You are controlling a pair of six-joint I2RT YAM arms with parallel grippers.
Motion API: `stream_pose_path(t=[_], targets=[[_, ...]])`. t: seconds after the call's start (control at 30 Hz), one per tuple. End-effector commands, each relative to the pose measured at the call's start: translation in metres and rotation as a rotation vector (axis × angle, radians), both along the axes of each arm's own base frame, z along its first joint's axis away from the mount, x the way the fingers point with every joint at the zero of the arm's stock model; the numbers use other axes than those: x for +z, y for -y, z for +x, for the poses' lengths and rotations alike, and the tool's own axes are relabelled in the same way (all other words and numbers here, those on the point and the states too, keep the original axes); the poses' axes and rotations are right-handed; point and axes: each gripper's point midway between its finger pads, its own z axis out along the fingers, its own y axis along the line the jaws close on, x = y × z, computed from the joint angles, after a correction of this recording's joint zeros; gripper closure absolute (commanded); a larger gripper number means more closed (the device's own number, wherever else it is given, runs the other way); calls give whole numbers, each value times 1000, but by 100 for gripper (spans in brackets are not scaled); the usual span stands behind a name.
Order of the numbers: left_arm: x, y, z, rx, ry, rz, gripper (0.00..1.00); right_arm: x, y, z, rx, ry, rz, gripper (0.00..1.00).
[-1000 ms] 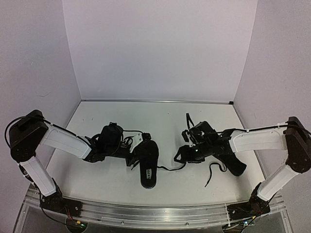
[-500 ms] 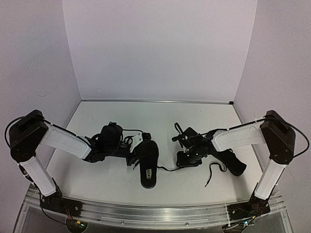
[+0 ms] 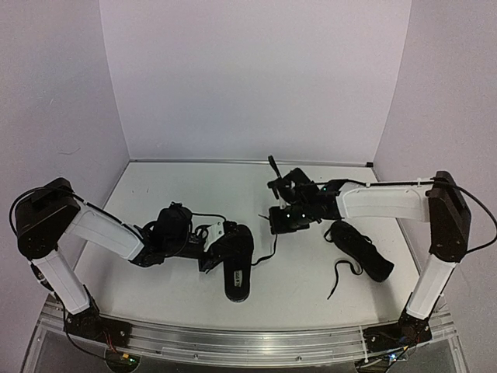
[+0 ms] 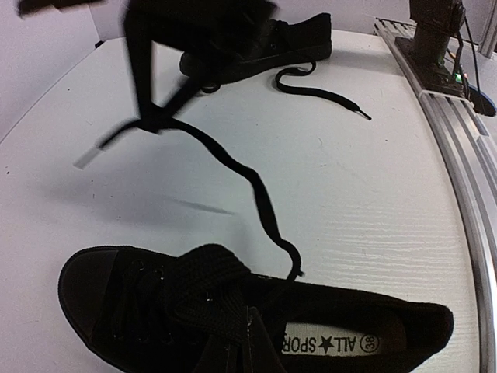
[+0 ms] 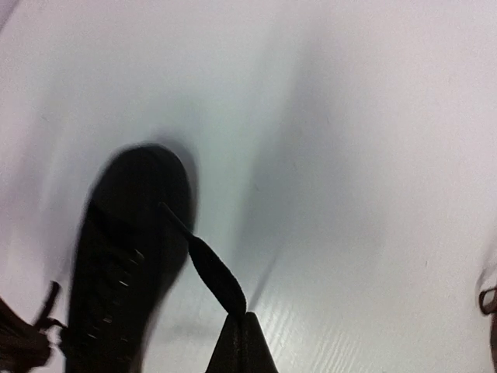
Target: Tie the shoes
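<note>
Black lace (image 5: 217, 276) sits pinched in the closed right gripper (image 5: 241, 322) — draw it steadily, raised, back and left toward the toe side of the centre shoe (image 3: 235, 264), where the left gripper (image 3: 210, 252) is clamped closed; shoe 2 (image 3: 359, 249) lies far right.

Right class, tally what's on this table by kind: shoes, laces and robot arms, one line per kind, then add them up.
Shoes: 2
Laces: 2
Robot arms: 2
Total: 6
</note>
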Motion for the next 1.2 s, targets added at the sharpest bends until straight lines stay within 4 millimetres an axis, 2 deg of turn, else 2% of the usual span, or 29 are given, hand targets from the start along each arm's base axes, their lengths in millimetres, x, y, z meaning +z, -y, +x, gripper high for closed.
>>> stream_pose_path(t=[0.0, 0.1, 0.3, 0.37, 0.43, 0.53, 0.67, 0.8, 0.93, 1.07, 1.13, 1.17], targets=[[8, 6, -3, -37, 77, -22, 100, 84, -24, 34, 63, 185, 98, 100], [7, 6, -7, -49, 103, -8, 100, 87, -52, 41, 138, 169, 141, 100], [6, 5, -10, -52, 136, -6, 100, 111, -113, 59, 262, 167, 290, 100], [3, 4, -11, -53, 149, 5, 100, 112, -134, 62, 307, 153, 337, 100], [0, 3, -13, -52, 159, 18, 100, 103, -155, 65, 346, 124, 371, 100], [-2, 2, -13, -46, 165, 27, 100, 98, -181, 60, 405, 87, 425, 100], [1, 0, -11, -27, 183, 21, 100, 92, -200, 55, 440, 64, 453, 98], [3, -1, -11, -18, 193, 18, 100, 84, -201, 47, 457, 24, 461, 69], [5, 0, -10, -21, 202, 17, 100, 95, -180, 44, 433, 24, 452, 43], [5, 1, -9, -21, 202, 21, 100, 114, -147, 34, 412, 36, 450, 38], [6, 1, -8, -18, 201, 22, 100, 117, -132, 23, 411, 33, 448, 38], [7, 1, -8, -17, 200, 24, 100, 111, -123, 15, 406, 18, 442, 38]])
